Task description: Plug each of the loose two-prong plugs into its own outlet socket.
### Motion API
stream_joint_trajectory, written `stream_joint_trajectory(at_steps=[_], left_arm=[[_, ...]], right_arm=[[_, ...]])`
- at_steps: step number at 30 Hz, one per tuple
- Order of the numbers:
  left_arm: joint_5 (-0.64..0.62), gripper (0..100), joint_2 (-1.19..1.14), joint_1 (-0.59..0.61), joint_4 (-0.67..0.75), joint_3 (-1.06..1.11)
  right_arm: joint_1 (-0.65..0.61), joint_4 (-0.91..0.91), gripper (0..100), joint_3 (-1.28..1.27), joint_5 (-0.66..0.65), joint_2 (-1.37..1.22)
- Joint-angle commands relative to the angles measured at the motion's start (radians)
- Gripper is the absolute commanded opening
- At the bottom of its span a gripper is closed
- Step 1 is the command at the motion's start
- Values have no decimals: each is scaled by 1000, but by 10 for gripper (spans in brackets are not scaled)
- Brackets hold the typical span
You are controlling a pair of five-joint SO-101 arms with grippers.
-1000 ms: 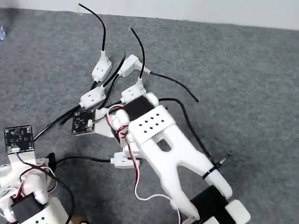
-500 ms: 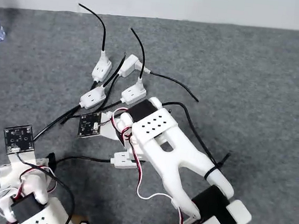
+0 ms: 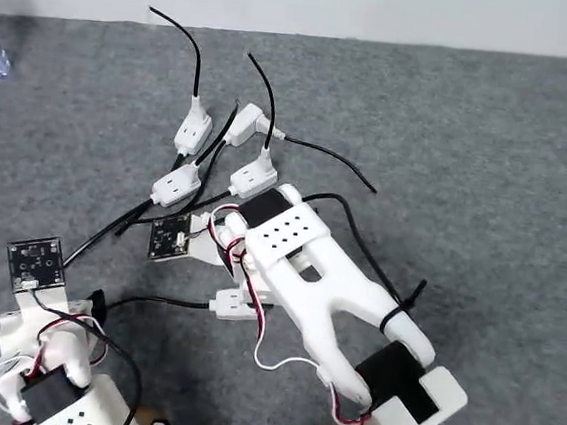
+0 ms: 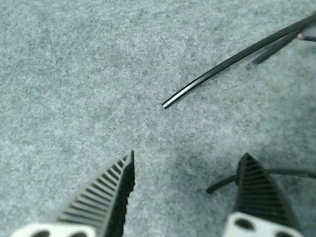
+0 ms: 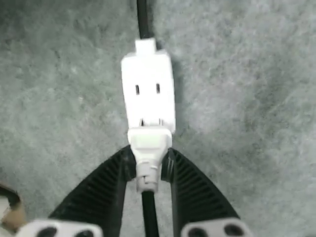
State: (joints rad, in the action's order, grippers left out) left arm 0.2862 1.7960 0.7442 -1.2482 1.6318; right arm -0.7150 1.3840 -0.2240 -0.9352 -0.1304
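My right gripper (image 5: 148, 153) is shut on a white two-prong plug (image 5: 149, 145). The plug is pressed against the end of a white outlet socket (image 5: 148, 91), and a short length of prong shows between them. In the high view this socket (image 3: 253, 177) lies beside the right arm. My left gripper (image 4: 188, 156) is open over bare carpet near a black cable end (image 4: 165, 104). The left arm (image 3: 49, 351) sits at the near left.
Four more white plug or socket pieces (image 3: 193, 128) (image 3: 249, 124) (image 3: 177, 184) lie in a cluster beyond the right arm, with black cables (image 3: 185, 37) trailing off. Grey carpet (image 3: 488, 172) covers the table; the right half is open.
The right arm came down a little, with hardly any sideways change. The left arm has not moved.
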Motion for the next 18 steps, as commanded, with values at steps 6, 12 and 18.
stream_joint_trajectory(at_steps=[6, 12, 18], left_arm=[[11, 313, 3, 11, -8, -4], [11, 313, 3, 11, -8, -4], [11, 313, 3, 11, -8, -4]], right_arm=[[-5, -13, 9, 9, -9, 4], [-8, -33, 9, 3, -8, -18], [-24, -61, 9, 3, -2, -61]])
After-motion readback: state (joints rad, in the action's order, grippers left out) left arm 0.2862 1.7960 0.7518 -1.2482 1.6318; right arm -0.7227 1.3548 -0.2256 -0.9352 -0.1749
